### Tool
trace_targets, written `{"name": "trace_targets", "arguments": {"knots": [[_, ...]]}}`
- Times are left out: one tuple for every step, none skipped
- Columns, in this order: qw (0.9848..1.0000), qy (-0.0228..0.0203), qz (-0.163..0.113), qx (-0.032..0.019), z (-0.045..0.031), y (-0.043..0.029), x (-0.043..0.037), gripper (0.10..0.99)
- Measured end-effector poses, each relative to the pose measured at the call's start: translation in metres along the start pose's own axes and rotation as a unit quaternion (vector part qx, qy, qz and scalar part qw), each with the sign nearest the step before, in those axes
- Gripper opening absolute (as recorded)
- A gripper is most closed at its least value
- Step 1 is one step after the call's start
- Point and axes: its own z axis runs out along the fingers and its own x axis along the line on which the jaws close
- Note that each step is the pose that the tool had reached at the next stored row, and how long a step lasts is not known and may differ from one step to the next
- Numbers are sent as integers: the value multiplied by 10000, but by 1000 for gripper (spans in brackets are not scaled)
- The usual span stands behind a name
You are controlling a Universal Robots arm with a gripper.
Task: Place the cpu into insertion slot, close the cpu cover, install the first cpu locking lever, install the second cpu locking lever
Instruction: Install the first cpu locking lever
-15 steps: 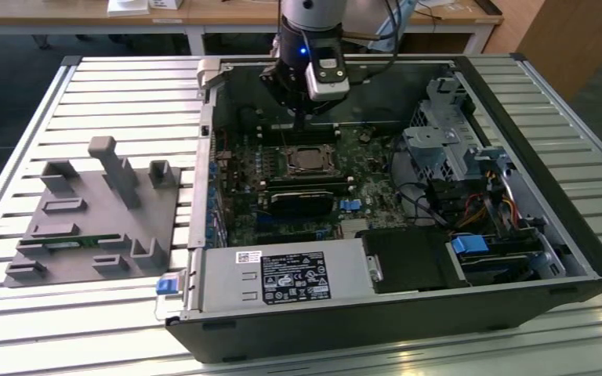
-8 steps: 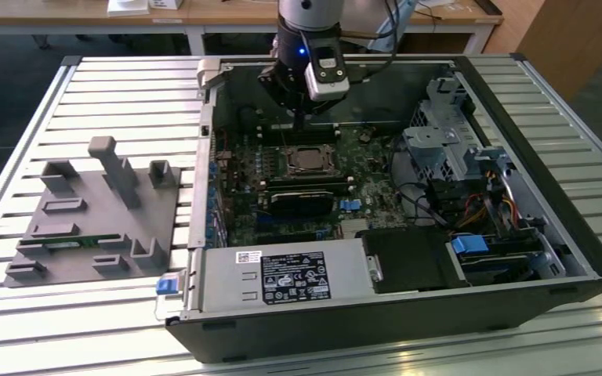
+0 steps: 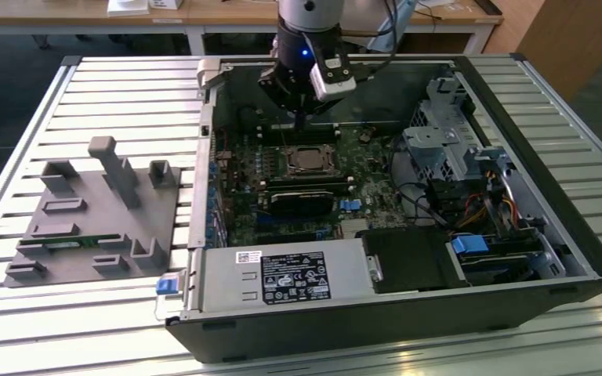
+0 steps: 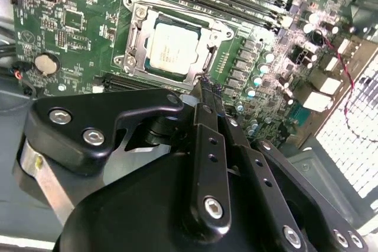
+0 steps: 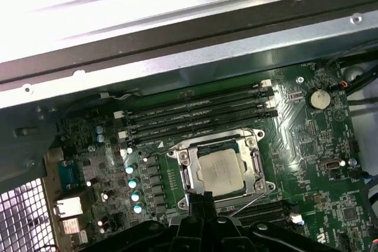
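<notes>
The cpu (image 4: 172, 47) (image 5: 221, 171) (image 3: 306, 160), a silvery square chip, lies flat in the insertion slot (image 4: 139, 44) on the green board. The cpu cover (image 4: 208, 57) (image 5: 190, 172), a silver frame, lies down around the chip. A thin wire lever (image 5: 251, 203) runs slanted beside the socket's edge near my fingertips. My gripper (image 4: 207, 84) (image 5: 201, 198) (image 3: 299, 119) hangs just above the socket's edge, black fingers pressed together, shut with nothing between them.
Long black memory slots (image 5: 198, 110) lie beside the socket, and a black fan shroud (image 3: 303, 202) sits on its other side. The open computer case (image 3: 385, 313) has drive bays and cables (image 3: 469, 180) at the exterior view's right. A grey fixture (image 3: 97, 211) stands at the left.
</notes>
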Motion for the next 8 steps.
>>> {"name": "trace_targets", "arguments": {"knots": [[10000,-19,-18,-4,2,-1,4,102],[10000,-55,-22,-14,5,-5,21,102],[9999,-98,-23,-23,7,-10,44,102],[9999,-138,-24,-32,9,-15,66,102],[9999,-165,-27,-39,14,-19,82,102],[9998,-173,-41,-42,19,-20,88,102],[9998,-172,-88,-43,23,-20,88,102],[9997,-169,-167,-43,27,-21,88,102]]}}
